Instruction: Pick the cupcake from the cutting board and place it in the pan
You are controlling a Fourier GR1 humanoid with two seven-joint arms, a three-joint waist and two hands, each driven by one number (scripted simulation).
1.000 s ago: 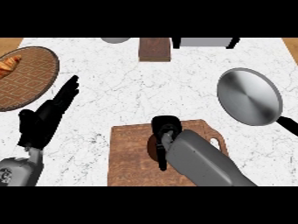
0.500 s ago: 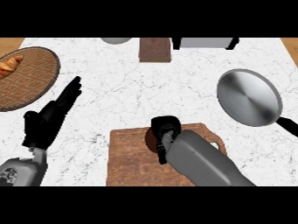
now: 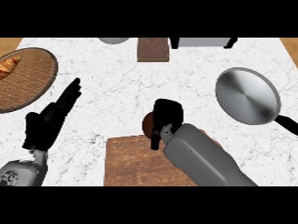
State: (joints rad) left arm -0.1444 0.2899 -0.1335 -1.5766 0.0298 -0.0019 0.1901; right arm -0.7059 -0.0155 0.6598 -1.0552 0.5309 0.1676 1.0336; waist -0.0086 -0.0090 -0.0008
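While its fingers curl round the brown cupcake (image 3: 149, 124), the right hand (image 3: 166, 117) holds it above the cutting board's (image 3: 135, 162) far edge. Left hand (image 3: 48, 120) rests straight-fingered. Farther right on the tabletop (image 3: 125, 83) lies the pan (image 3: 247, 95).

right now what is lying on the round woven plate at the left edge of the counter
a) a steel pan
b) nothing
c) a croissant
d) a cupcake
c: a golden croissant lies on the brown woven plate, while the pan sits far off at the right and the cupcake is by the right hand.
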